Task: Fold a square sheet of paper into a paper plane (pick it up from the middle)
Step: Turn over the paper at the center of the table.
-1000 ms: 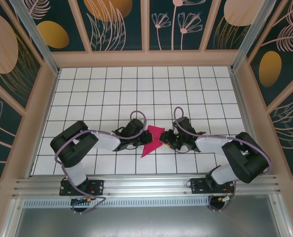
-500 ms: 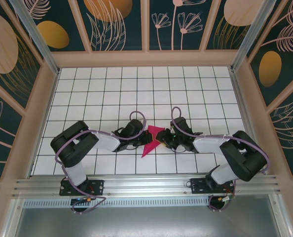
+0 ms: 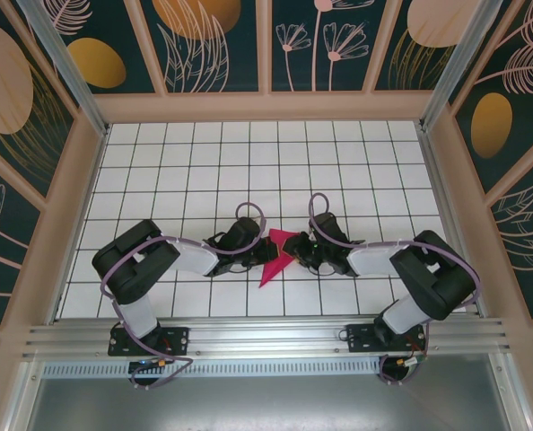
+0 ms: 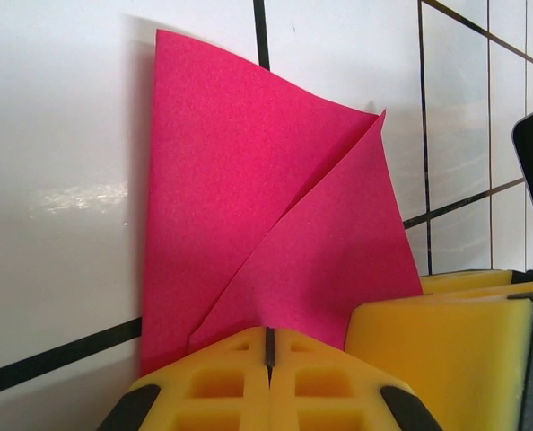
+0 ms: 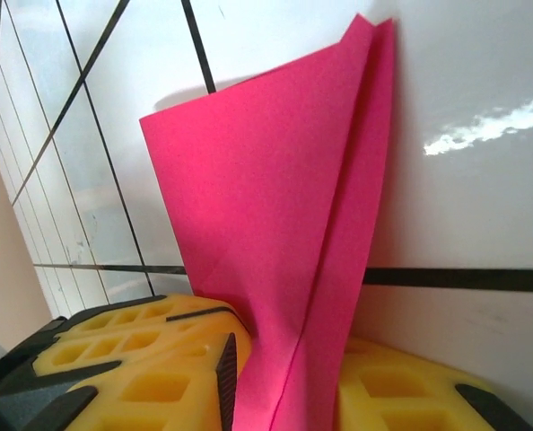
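magenta-pink folded paper (image 3: 276, 257) lies on white tiled table (image 3: 204, 171) | left gripper (image 4: 268, 359) pinches its edge, jaws closed | right gripper (image 5: 284, 377) clamps other side

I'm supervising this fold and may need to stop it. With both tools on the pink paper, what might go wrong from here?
1. The left tool is shut on the folded paper and the right tool has its edge between its fingers; pulling apart could tear it.
2. In the right wrist view the layers bow open, so closing there might press a stray crease.
3. The left wrist view shows both yellow tools nearly touching; they may collide.
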You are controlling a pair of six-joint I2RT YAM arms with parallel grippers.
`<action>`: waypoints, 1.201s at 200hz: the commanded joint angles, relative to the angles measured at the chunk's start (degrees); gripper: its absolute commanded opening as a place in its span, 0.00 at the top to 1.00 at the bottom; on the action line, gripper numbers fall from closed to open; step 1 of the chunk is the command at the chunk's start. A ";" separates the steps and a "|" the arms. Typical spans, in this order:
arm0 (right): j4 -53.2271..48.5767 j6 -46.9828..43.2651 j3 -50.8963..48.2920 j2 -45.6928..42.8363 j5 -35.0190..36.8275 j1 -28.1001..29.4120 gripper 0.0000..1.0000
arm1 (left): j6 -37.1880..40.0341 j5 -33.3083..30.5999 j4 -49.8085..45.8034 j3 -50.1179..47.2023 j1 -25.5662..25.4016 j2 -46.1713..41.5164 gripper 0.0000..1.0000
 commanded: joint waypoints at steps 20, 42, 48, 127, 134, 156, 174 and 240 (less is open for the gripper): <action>7.04 -0.51 0.82 2.34 -0.44 -1.30 0.75 | -1.25 2.92 -1.20 -1.98 -0.16 0.66 0.96; 7.63 -1.52 1.40 3.41 -0.76 -1.57 0.75 | -1.43 3.44 -0.34 -2.32 -0.16 0.75 0.96; 7.72 -1.94 1.65 3.82 -1.09 -1.65 0.75 | -1.56 3.55 -0.21 -2.36 -0.16 0.66 0.96; 0.68 -7.77 4.21 1.76 -0.08 -1.92 0.90 | -1.26 2.02 -0.27 -2.63 -0.20 -2.68 0.94; -1.25 -8.91 4.90 0.69 0.75 -1.92 0.91 | -1.17 1.66 -0.28 -2.82 -0.21 -3.16 0.93; -9.68 -13.60 8.45 -2.58 3.53 -1.92 0.95 | -1.17 0.90 0.85 -3.80 -0.16 -8.35 0.85; -21.01 -19.29 14.16 -4.64 8.10 -1.96 0.97 | -1.22 -2.67 0.15 -5.31 -0.16 -14.22 0.75; -70.14 -35.03 42.56 2.33 45.01 0.96 0.97 | -0.42 -29.00 -21.47 -8.73 -0.16 -36.52 0.68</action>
